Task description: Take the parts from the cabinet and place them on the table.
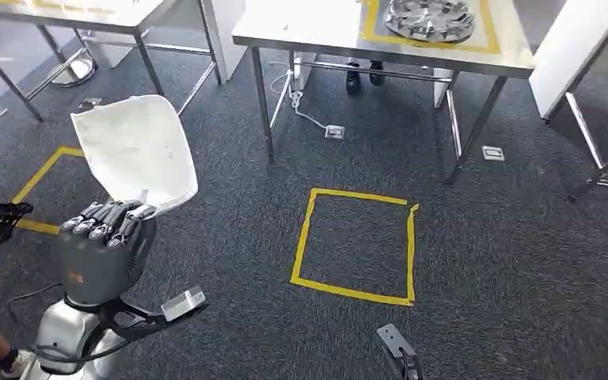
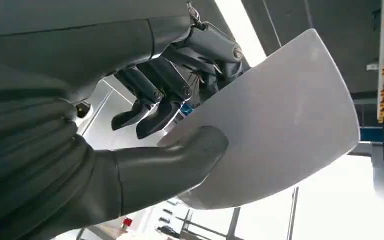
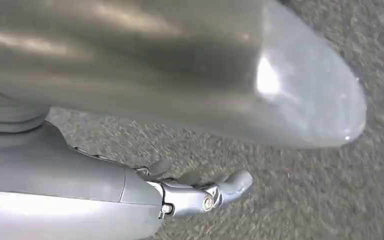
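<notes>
Over grey carpet point(image 1: 475, 261) — white part point(image 1: 136, 150) upright, gripped by left hand point(image 1: 104, 241).

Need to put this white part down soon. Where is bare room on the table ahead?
The left hand holds the white part. On the steel table ahead, the near left stretch, from its left edge to the yellow tape outline, lies bare. Inside the outline, the silver wheel cover crowds it.
</notes>
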Controlling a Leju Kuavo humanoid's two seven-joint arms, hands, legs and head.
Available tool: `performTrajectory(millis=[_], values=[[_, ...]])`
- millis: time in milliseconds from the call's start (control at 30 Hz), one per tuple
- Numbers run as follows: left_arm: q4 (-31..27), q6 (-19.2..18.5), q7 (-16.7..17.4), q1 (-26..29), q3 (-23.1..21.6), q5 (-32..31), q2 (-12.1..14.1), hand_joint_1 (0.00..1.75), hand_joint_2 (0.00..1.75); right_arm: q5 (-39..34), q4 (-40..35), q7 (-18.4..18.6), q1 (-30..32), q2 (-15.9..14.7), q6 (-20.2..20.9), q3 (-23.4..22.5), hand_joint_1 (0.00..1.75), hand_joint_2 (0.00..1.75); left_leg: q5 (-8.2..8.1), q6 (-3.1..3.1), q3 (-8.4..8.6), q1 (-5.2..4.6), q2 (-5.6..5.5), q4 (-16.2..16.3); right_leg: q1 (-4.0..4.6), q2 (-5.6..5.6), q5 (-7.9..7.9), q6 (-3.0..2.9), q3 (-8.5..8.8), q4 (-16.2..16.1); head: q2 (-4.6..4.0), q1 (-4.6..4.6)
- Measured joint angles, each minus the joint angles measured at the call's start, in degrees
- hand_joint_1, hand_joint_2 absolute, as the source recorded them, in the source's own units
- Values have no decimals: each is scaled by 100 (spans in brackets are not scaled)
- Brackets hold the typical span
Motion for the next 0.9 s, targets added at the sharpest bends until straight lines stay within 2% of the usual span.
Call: performTrajectory(millis=[33, 67, 100, 133, 167, 200, 233, 267, 300, 333, 367, 400, 433, 467, 500, 533, 567, 600, 633, 667, 700, 733, 767, 800, 833, 867, 900], values=[[9, 2, 2, -5, 2, 0, 18, 175, 175, -15, 0, -9, -2, 0, 2, -2, 0, 0, -63, 45, 96, 0, -6, -48, -2, -4, 111, 46, 2, 74, 0, -5], [9, 7, 2, 1, 0, 2, 13, 175, 175, -20, 0, -11, -1, 0, 13, -2, 0, 0, -71, 62, 186, 29, -22, -90, -10, -2, 152, 62, -67, 193, 0, 10], [26, 11, 2, -9, 0, 2, 11, 175, 175, -33, 0, -16, -10, 0, 15, -2, 0, 0, -152, 103, 367, 31, -43, -178, -15, 19, 353, 26, -369, 787, 0, 30], [39, 18, 2, -31, 0, 2, 11, 175, 175, -35, 0, -15, -16, 0, 24, -4, 0, 0, -212, 124, 454, 32, -47, -199, -15, 25, 365, 17, -703, 1233, 0, 35], [52, 26, 2, -33, -2, 2, 9, 175, 175, -46, 0, -11, -9, 0, 30, -7, 0, 0, -292, 128, 546, 33, -53, -209, -3, 31, 217, 33, -1027, 1577, 0, 46], [61, 26, 0, -24, -4, 2, 9, 175, 175, -59, 0, -9, 11, -4, 37, -18, 0, 0, -382, 132, 651, 32, -65, -212, -1, 32, -78, 54, -1315, 1785, 0, 52], [68, 28, 2, -14, -4, 2, 9, 175, 175, -72, 0, -5, 29, -7, 55, -31, 0, 0, -475, 129, 761, 32, -79, -212, -2, 33, -330, 80, -1521, 1832, 0, 54], [72, 28, 7, -10, -4, 2, 7, 175, 175, -81, 0, -7, 39, -7, 63, -35, 0, 0, -577, 120, 895, 32, -77, -211, -5, 31, -477, 93, -1670, 1739, 0, 56], [76, 31, 11, -12, -7, 0, 2, 175, 175, -90, 0, -7, 45, -7, 83, -39, 0, 0, -687, 104, 1036, 35, -72, -211, -12, 30, -450, 111, -1737, 1509, 0, 61], [79, 31, 13, -11, -7, -4, -4, 175, 175, -101, 0, -7, 45, -7, 101, -42, 0, 0, -790, 94, 1181, 36, -65, -210, -20, 24, -205, 120, -1740, 1169, 0, 61], [81, 31, 13, -10, -9, -11, -6, 175, 175, -112, 0, -7, 51, -7, 103, -46, 0, 0, -917, 80, 1333, 37, -40, -210, -24, -20, 360, 104, -1718, 715, 0, 65], [94, 31, 13, -14, -11, -15, -6, 175, 175, -131, 4, -5, 77, -4, 105, -55, 0, 0, -1018, 59, 1349, 23, -5, -217, -5, -201, 1146, 58, -1728, 319, 0, 74], [105, 33, 18, -5, -18, -24, -21, 175, 175, -136, 4, -5, 62, -7, 107, -74, 0, 0, -1142, 19, 1477, -7, -10, -171, 35, -338, 1453, 2, -1775, 187, 0, 56], [103, 33, 31, -11, -17, -24, -20, 175, 175, -138, 2, 0, 64, -7, 109, -85, 0, 0, -1239, -33, 1495, -10, 25, -224, 78, -270, 1378, -52, -1710, 213, 0, 46], [94, 28, 46, -11, -17, -50, -24, 175, 175, -140, 2, -9, 61, -4, 107, -94, 0, 0, -1195, -85, 1660, 22, 57, -232, 74, -181, 1354, -84, -1685, 154, 0, 19], [90, 28, 54, -14, -20, -63, -30, 175, 175, -142, 2, -15, 55, -2, 114, -96, 0, 0, -1122, -112, 1621, 15, 75, -185, 66, -155, 1340, -121, -1627, 136, 0, 48], [77, 28, 63, -26, -22, -77, -31, 175, 175, -149, 0, -9, 45, -2, 114, -105, 0, 0, -1050, -130, 1502, 33, 88, 58, 42, -79, 1311, -176, -1516, 127, 0, 45], [72, 26, 68, -24, -24, -83, -30, 175, 175, -149, 0, -18, 45, -13, 116, -122, 0, 0, -828, -155, 1250, 48, 57, 540, 38, -39, 1236, -235, -1419, 125, 0, 26], [77, 24, 70, -13, -24, -96, -30, 175, 175, -151, 0, -20, 43, -18, 114, -136, 0, 0, -748, -175, 936, 59, 42, 1018, 37, -16, 1149, -267, -1325, 115, 0, 15], [77, 24, 77, 10, -24, -103, -28, 175, 175, -151, 0, -20, 40, -20, 107, -140, 0, 0, -856, -188, 671, 73, 42, 1312, 37, 12, 1083, -268, -1241, 114, 0, 11], [76, 24, 81, 47, -24, -105, -28, 175, 175, -153, 0, -22, 42, -20, 107, -142, 0, 0, -1211, -198, 370, 81, 42, 1542, 38, 61, 978, -266, -1116, 110, 0, 19], [76, 24, 90, 75, -24, -120, -24, 175, 175, -160, 0, -26, 48, -20, 105, -146, 0, 0, -1610, -201, 171, 82, 42, 1572, 38, 93, 883, -259, -993, 110, 0, 8], [74, 24, 98, 94, -24, -129, -20, 175, 175, -160, 0, -29, 50, -20, 101, -151, 0, 0, -1927, -198, 33, 81, 41, 1509, 38, 122, 788, -253, -872, 110, 0, 13], [72, 24, 114, 104, -24, -142, -20, 175, 175, -171, 0, -29, 53, -17, 96, -155, 0, 0, -2059, -185, -50, 80, 40, 1352, 38, 141, 692, -245, -744, 110, 0, 13], [57, 22, 125, 116, -24, -179, -20, 175, 175, -197, 0, -26, 51, -17, 96, -164, 0, 0, -1908, -172, -77, 77, 39, 1066, 36, 149, 585, -243, -600, 110, 0, 11], [41, 9, 131, 133, -24, -210, -20, 175, 175, -214, 0, -24, 49, -11, 98, -175, 0, 0, -1363, -149, -63, 76, 39, 654, 34, 156, 472, -231, -458, 110, 0, 13], [39, 2, 147, 151, -24, -225, -20, 175, 175, -241, 0, -22, 65, -11, 98, -179, 0, 0, -488, -133, -56, 76, 46, 220, 35, 155, 380, -198, -440, 97, 0, 8]])
